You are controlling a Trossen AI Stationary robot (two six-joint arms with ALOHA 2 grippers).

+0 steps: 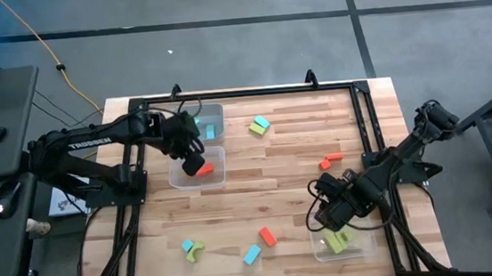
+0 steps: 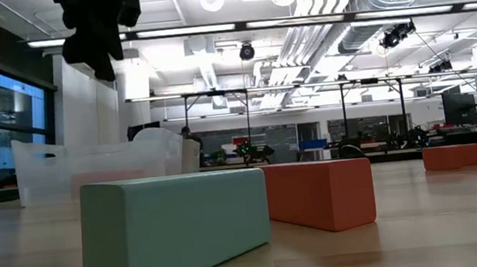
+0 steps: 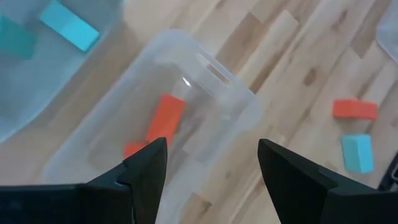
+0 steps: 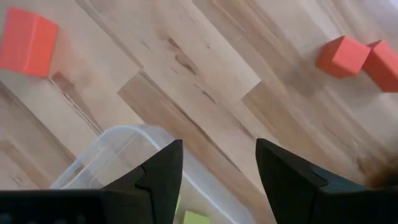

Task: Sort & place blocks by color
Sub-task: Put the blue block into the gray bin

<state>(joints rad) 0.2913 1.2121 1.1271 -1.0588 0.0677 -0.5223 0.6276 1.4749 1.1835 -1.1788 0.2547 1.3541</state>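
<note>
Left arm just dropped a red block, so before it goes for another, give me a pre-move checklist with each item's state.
1. left gripper open and empty over the red bin: ok.
2. Red block lying inside that bin: ok.
3. right gripper open, empty, over the green bin: ok.
4. Loose blocks left to sort, such as the red pair mid-table: ok, several remain.
5. Blue blocks in the bin beside the red one: ok.
6. Arms apart, on opposite sides of the table: ok.

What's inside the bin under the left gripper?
Red blocks lie in the bin under the open left gripper. The fingers cover part, so an exact count isn't possible.
</note>
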